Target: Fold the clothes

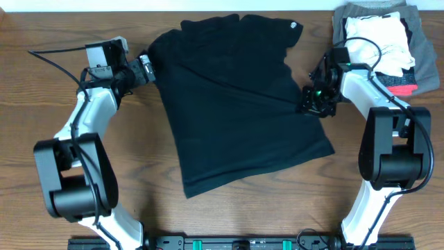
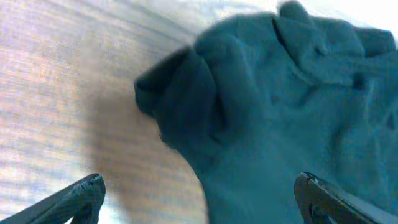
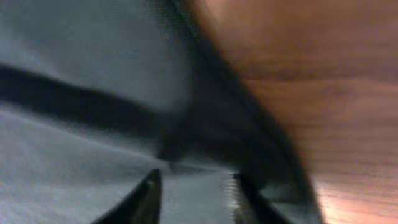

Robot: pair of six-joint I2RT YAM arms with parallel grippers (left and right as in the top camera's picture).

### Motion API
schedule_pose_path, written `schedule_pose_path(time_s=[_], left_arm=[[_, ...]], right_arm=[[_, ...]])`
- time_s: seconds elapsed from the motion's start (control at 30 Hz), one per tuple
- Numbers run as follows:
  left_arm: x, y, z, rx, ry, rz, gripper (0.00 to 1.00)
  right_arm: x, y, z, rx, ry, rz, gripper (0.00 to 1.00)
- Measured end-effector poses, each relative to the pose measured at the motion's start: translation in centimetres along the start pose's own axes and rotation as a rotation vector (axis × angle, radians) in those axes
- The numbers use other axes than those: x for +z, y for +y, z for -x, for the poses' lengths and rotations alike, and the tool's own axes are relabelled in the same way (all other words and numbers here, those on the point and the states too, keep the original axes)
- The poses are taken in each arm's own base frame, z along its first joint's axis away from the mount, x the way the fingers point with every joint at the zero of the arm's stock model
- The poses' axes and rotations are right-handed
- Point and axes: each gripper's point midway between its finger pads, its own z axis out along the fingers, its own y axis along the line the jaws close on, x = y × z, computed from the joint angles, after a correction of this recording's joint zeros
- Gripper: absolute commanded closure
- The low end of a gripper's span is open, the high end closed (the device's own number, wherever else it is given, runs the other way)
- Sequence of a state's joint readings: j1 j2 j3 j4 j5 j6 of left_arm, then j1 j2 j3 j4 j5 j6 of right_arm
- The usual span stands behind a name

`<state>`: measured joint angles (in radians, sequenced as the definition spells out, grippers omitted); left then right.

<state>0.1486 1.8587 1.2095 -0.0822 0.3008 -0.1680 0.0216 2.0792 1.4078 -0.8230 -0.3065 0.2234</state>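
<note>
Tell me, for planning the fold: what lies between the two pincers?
The black T-shirt, from left pincer to right pincer; the overhead view shows it.

Open tabletop [image 1: 263, 208] front-left, folded pile [image 1: 388, 42] (far right) — near right gripper [image 1: 312, 101]

Wooden table [image 1: 229, 215] under T-shirt [image 1: 236, 104], folded garments [image 1: 381, 42]

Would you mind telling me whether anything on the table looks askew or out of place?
The black T-shirt lies rotated, its hem slanting across the table, and its sleeve beside the left tool is bunched.
</note>
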Motion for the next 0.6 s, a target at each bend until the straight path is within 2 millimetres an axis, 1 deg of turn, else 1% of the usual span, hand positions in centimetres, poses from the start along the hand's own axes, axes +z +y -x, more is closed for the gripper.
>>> schedule_pose_path(time_s=[0.03,0.17,0.23,0.3,0.37,0.43,0.5,0.53,0.6], left_arm=[[0.2,0.1,0.4,0.003,-0.018,-0.002,0.02],[1.0,0.6,2.5,0.019,-0.081,-0.006,0.02],[1.6,0.7,3.8,0.026,-0.098,-0.007,0.00],[2.6,0.8,4.8,0.029,-0.097,-0.006,0.05],[3.7,1.0,5.0,0.032,-0.070,0.000,0.12],[4.9,1.2,4.7,0.040,-0.033,0.007,0.22],[5.9,1.4,4.1,0.049,0.001,0.011,0.50],[6.5,1.5,3.8,0.061,0.013,0.011,0.58],[6.9,1.4,3.3,0.069,0.028,0.010,0.63]], right_arm=[[-0.1,-0.1,0.1,-0.016,-0.003,-0.011,0.49],[-1.0,0.1,0.5,-0.068,-0.007,-0.059,0.43],[-1.9,0.8,1.3,-0.095,-0.032,-0.068,0.40],[-3.4,2.2,2.1,-0.133,-0.076,-0.067,0.38],[-5.2,3.7,2.7,-0.172,-0.131,-0.062,0.36],[-7.7,5.5,3.2,-0.214,-0.200,-0.051,0.36],[-9.7,6.9,3.3,-0.245,-0.256,-0.042,0.36],[-10.8,7.6,3.4,-0.260,-0.285,-0.040,0.36],[-11.9,8.3,3.3,-0.274,-0.313,-0.036,0.36]])
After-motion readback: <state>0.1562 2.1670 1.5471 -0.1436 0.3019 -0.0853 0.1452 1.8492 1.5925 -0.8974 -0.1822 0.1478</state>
